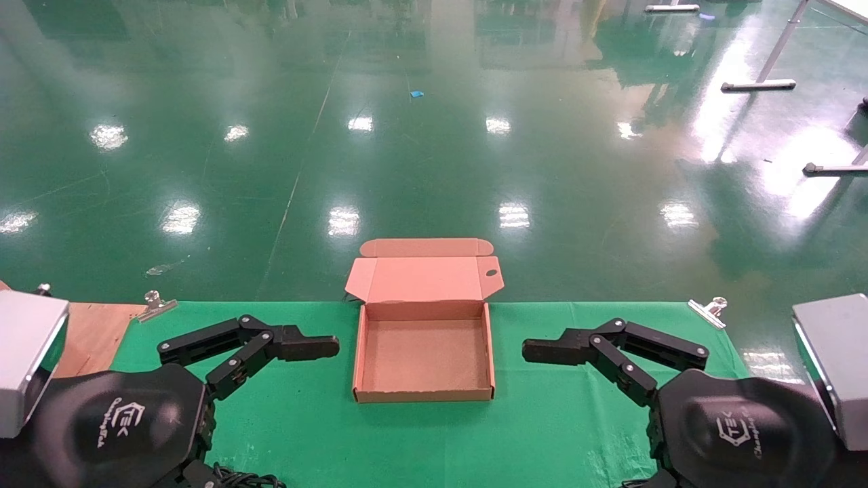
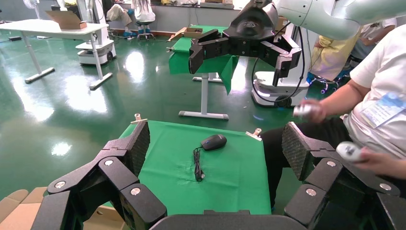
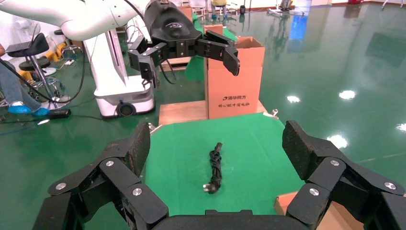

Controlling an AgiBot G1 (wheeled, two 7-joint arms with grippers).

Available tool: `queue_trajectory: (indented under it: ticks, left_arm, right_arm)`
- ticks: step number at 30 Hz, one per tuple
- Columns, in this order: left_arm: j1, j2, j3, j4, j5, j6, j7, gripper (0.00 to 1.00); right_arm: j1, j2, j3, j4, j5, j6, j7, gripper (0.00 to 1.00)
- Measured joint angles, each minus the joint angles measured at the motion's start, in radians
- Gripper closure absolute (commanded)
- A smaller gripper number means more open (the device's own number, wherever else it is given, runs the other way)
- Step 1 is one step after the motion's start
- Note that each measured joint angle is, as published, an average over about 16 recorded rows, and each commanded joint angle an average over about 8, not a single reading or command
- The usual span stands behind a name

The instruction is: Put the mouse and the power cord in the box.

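open box (image 1: pixel 424 352) between left gripper (image 1: pixel 325 347), right gripper (image 1: pixel 536 351), both spread

Bright overhead glare on floor (image 1: pixel 434 135)

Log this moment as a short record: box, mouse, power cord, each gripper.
box: open, lid flap folded back, nothing inside, on the green cloth between the two grippers
mouse: on the cloth, cable trailing beside it, seen only in the left wrist view
power cord: bundled, lying on the cloth, seen in the right wrist view and partly in the head view
left gripper: open, holding nothing, beside the box
right gripper: open, holding nothing, beside the box
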Motion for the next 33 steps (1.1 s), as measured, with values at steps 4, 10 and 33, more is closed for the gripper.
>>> queue_trajectory:
  ticks: [4, 10, 33]
  left_arm:
    - [-0.001, 0.000, 0.001, 0.001, 0.000, 0.000, 0.001, 0.00]
    - [-0.002, 0.004, 0.005, 0.005, 0.007, 0.001, 0.003, 0.00]
    - [-0.288, 0.161, 0.320, 0.403, 0.623, 0.050, 0.201, 0.00]
  right_arm:
    - [0.000, 0.000, 0.000, 0.000, 0.000, 0.000, 0.000, 0.00]
    - [0.004, 0.000, -0.006, -0.001, -0.018, -0.003, -0.009, 0.00]
    - [0.322, -0.195, -0.368, -0.271, -0.909, 0.012, -0.274, 0.00]
